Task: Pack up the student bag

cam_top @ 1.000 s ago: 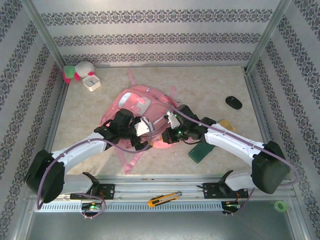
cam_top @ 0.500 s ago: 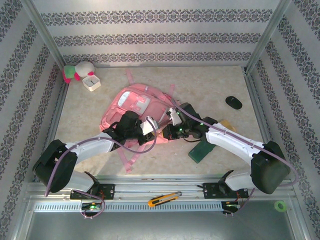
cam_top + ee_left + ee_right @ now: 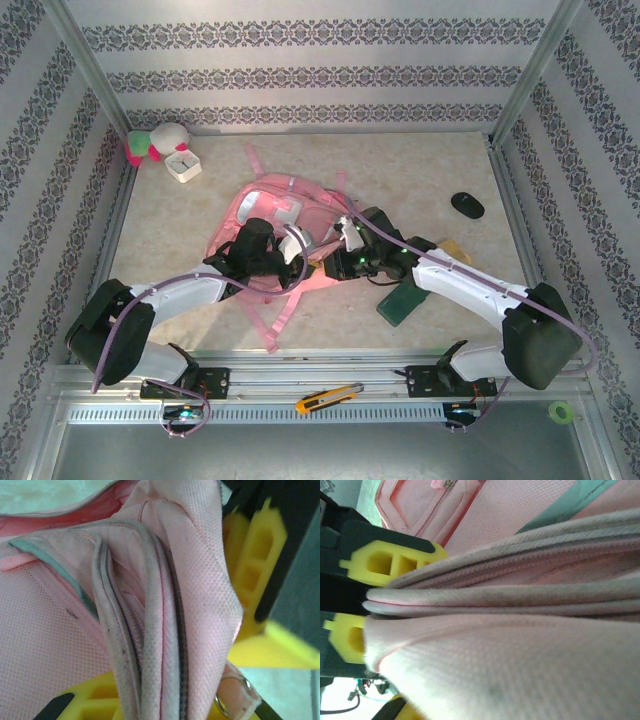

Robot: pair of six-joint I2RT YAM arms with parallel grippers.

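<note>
Student bag (image 3: 262,200): pink, bunched up on the table (image 3: 420,170).
Left gripper (image 3: 293,243): clamped on a fold of its fabric.
Right gripper (image 3: 335,262): pressed against the fabric, grip unclear.

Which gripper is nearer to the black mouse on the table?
Right. The right gripper pinches the student bag on the side facing the black mouse, which lies out to its right. The left gripper pinches the bag beside it, farther from the mouse.
</note>
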